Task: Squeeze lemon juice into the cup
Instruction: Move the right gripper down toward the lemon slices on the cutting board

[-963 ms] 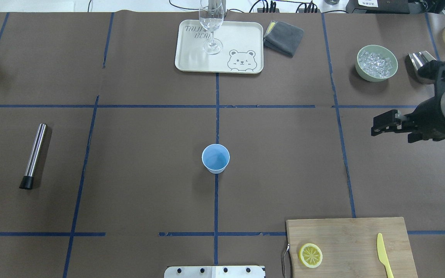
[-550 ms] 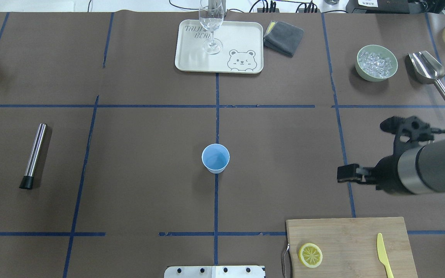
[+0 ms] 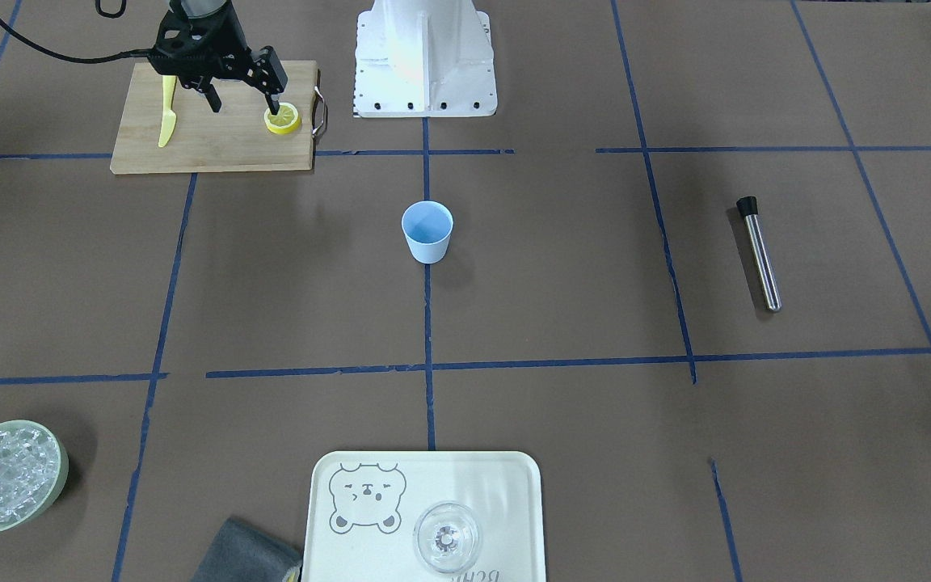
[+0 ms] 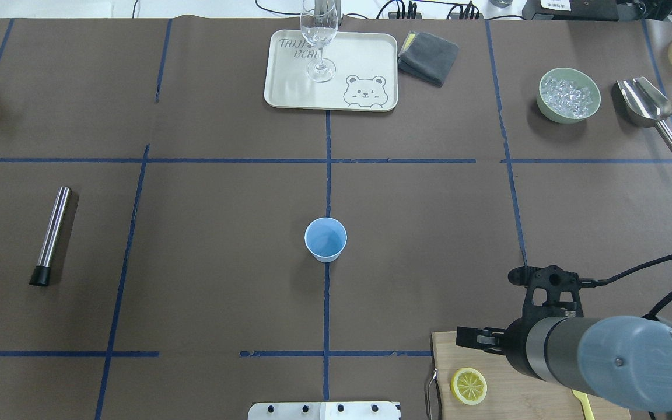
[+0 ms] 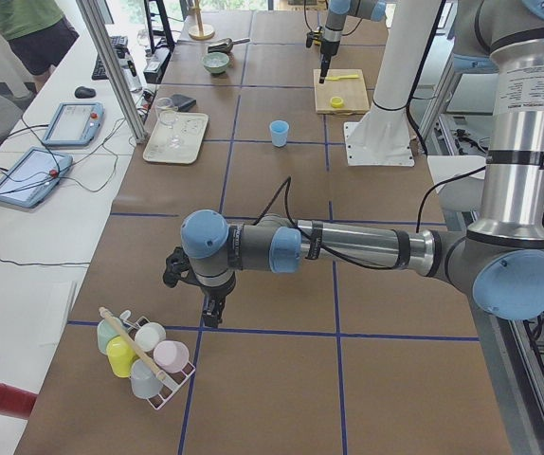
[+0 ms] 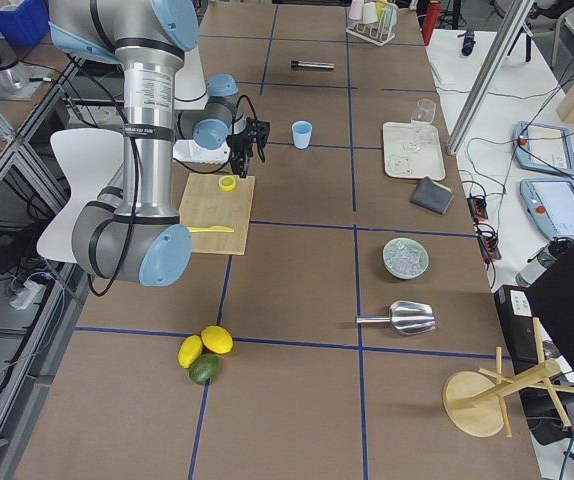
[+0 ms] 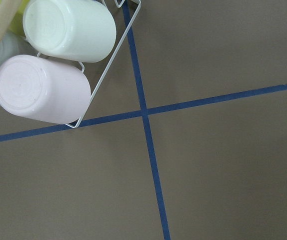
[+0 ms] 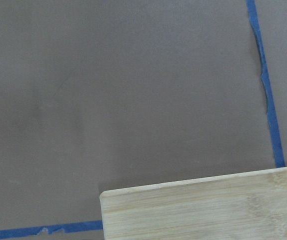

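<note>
Lemon slice [image 4: 468, 385] lay flat on the cutting board [image 3: 215, 149], in the same spot as in both earlier overhead pictures; nothing had touched it.

Change noted: the right gripper [image 3: 243, 105] had travelled. One second before, it hung far out beside the ice bowl [image 4: 569, 95]. At 0.6 s it was about halfway back. Now it stood over the board. The cup [image 4: 325, 239] had not moved.

Tool state: jaws spread wide, holding nothing. In the front-facing view, the finger on the cup side appeared to end just at the slice's rim, and the other ended nearer the yellow knife [image 3: 166, 113]. The side view suggested the fingers were above the board rather than on it. I could not tell the gap.

Relative to the gripper, the slice sat below it, towards the finger on the cup side. The cup stood well apart on that same side, out towards the table's middle. The right wrist camera showed only a board corner and bare table, no slice.

Left gripper [image 5: 211, 313] hung near the rack of cups [image 5: 139, 365], and I could not tell whether it was open or closed.

Judgement: the approach was nearly done and the grasp had not begun. I judged that the next move called for centring the open jaws over the slice, then lowering. A thick slice lying flat offers only its rind edge to pinch, so a slip was likely.
</note>
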